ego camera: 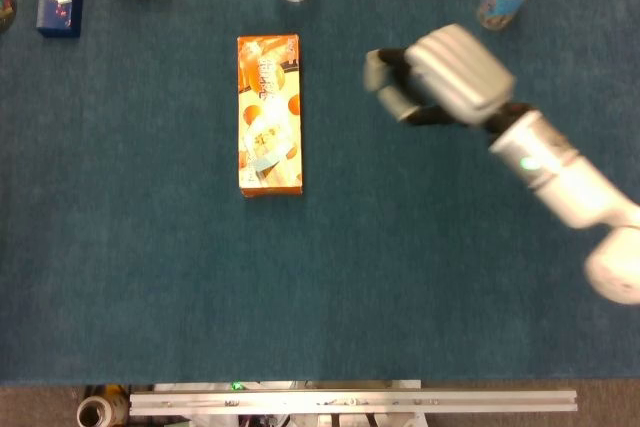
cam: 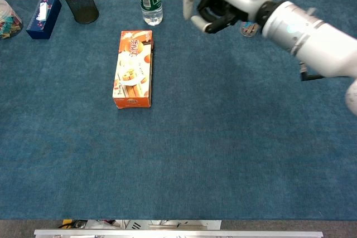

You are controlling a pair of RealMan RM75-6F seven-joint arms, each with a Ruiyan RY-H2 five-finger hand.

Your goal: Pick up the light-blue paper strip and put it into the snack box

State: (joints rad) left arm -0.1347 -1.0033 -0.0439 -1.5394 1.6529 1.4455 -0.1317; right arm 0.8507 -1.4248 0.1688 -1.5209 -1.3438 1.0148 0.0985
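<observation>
While lying flat, snack box (ego camera: 269,115) long axis runs near-far.

Only the right arm shows; left arm and hand appear in neither view. The right silver-backed five-finger hand (ego camera: 440,77) (cam: 223,1) is raised above the surface, motion-blurred in the head view. Its ribbed silver back faces up, and its dark-jointed fingers (cam: 196,15) curl inward and downward with a gap between them and the palm; nothing is held between them. The thumb points toward the left of both views. The white forearm runs from the wrist toward the lower right in both views and leaves the picture at the right edge.
</observation>
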